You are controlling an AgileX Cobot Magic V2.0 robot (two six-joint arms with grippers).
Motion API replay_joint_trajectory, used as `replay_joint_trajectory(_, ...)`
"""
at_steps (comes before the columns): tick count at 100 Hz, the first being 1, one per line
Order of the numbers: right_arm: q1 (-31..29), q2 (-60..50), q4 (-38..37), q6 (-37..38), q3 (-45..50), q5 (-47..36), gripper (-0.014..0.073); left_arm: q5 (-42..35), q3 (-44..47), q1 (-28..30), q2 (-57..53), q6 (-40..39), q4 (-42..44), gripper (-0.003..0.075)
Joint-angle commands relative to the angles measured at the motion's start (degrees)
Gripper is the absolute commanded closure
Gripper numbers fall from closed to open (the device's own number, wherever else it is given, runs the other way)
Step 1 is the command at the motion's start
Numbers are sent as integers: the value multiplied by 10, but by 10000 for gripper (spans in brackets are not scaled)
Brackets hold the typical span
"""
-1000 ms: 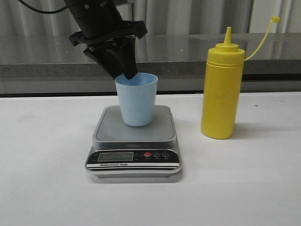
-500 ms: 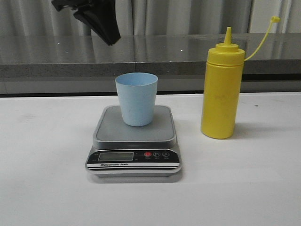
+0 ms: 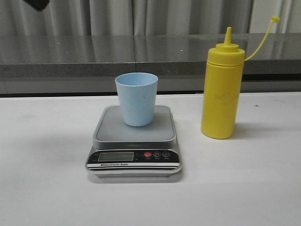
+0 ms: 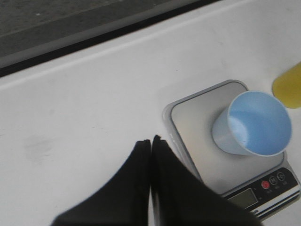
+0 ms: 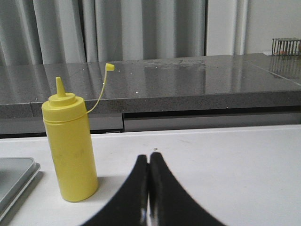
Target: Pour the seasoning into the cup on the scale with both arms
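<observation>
The pale blue cup (image 3: pixel 136 99) stands upright on the grey scale (image 3: pixel 109 131) in the middle of the table. The yellow seasoning bottle (image 3: pixel 221 94) stands upright to its right, its cap hanging off on the strap, nozzle bare. In the front view only a black tip of my left arm (image 3: pixel 35 4) shows at the top left corner. In the left wrist view my left gripper (image 4: pixel 151 140) is shut and empty, high above the table, to one side of the scale (image 4: pixel 195 122) and cup (image 4: pixel 256 123). My right gripper (image 5: pixel 148 156) is shut and empty, well above the table, out of the front view.
The white table (image 3: pixel 47 188) carries the scale and bottle. A grey stone counter ledge (image 3: pixel 141 52) runs along the back with curtains behind it. A corner of the scale (image 5: pixel 14 176) shows in the right wrist view.
My left gripper has come off the cup's rim and risen up and to the left, almost out of the front view. The cup stays on the scale.
</observation>
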Motion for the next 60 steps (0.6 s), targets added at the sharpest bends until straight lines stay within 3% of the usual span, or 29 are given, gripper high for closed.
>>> replay_joint_trajectory(1, -4, -12, 1, -2, -10, -46, 662, -62, 32, 23, -63, -3, -14, 741)
replay_joint_trajectory(24, -4, -12, 1, -2, -10, -46, 662, -187, 177, 66, -164, -3, -14, 741)
replay_joint_trajectory(60, -4, -12, 1, -2, -10, -46, 662, -309, 368, 67, -318, -3, -14, 741)
